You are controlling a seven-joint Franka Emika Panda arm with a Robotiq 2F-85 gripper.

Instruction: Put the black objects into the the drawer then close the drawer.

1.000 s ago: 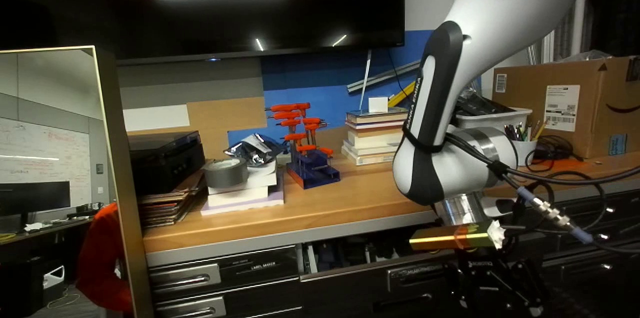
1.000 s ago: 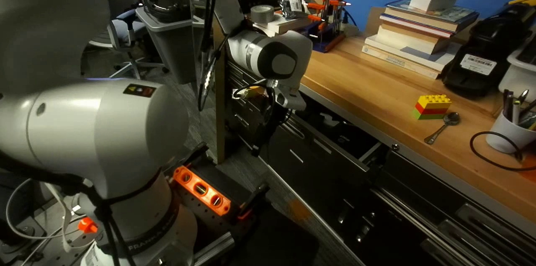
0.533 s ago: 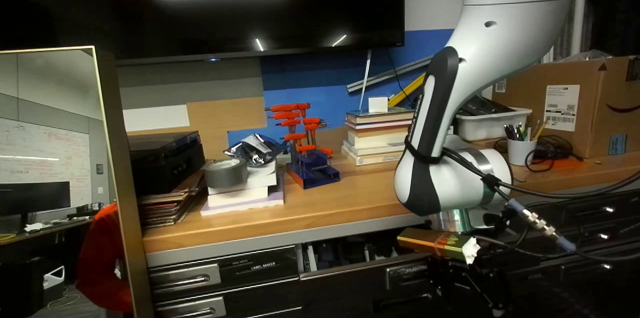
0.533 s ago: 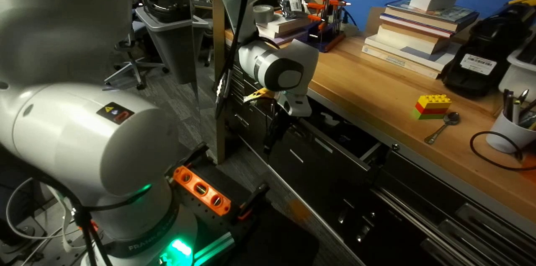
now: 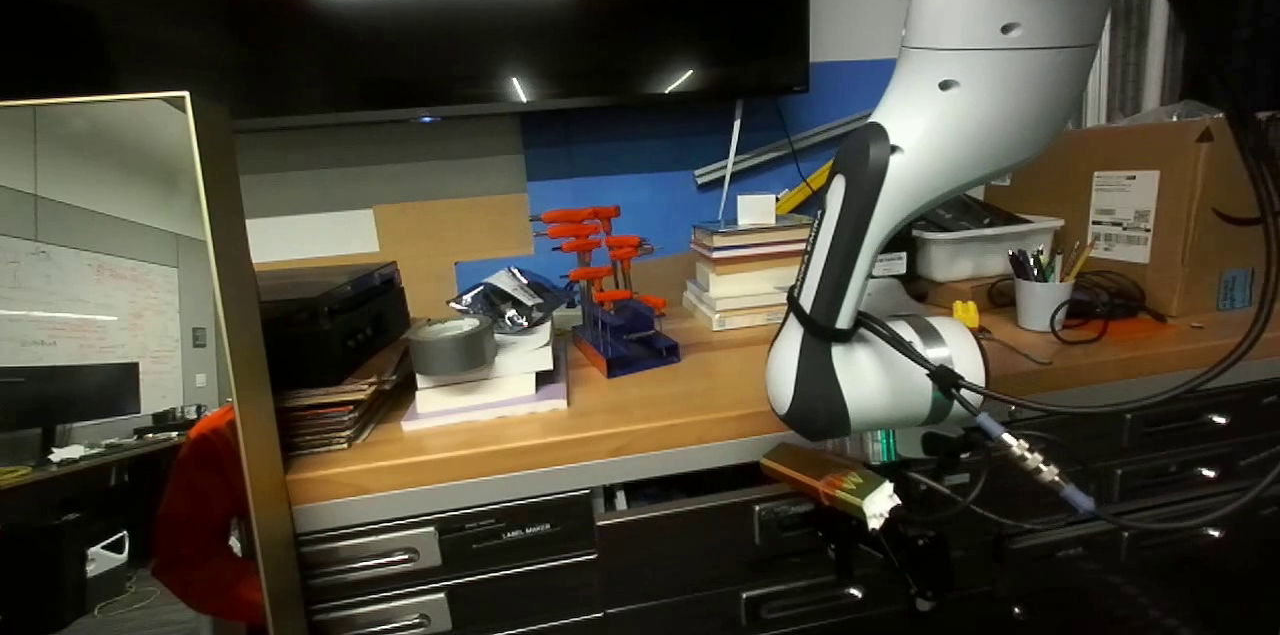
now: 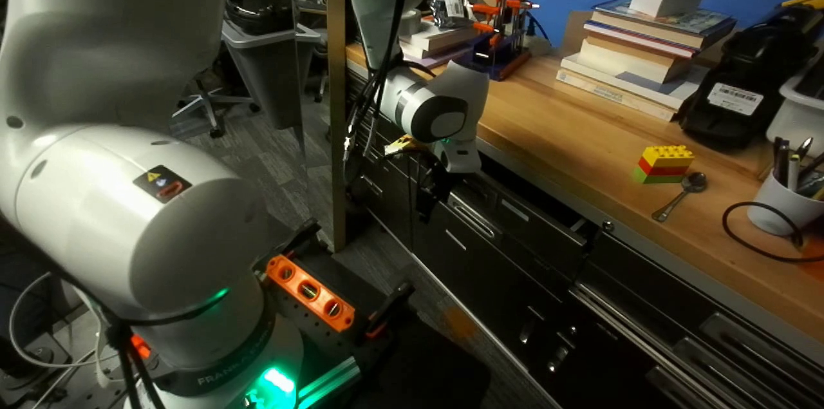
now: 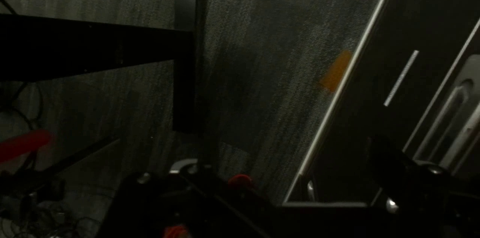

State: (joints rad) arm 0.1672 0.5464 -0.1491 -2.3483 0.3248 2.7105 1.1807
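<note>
Wooden worktop (image 5: 680, 405): drawer (image 5: 680, 555) beneath it stands slightly open, interior too dark to read. Gripper (image 5: 885, 577) near the drawer front, jaws apart; contact cannot be determined. On the worktop, toy bricks (image 6: 665, 166) stand just beside a spoon (image 6: 687, 189).

Shadow hides most of the inside of the drawer (image 5: 685, 545).

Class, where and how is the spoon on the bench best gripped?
Probably the slim handle, mid-length, from above and across it: the spoon lies on the bench, handle pointing toward the front edge, clear of the brick stack.
</note>
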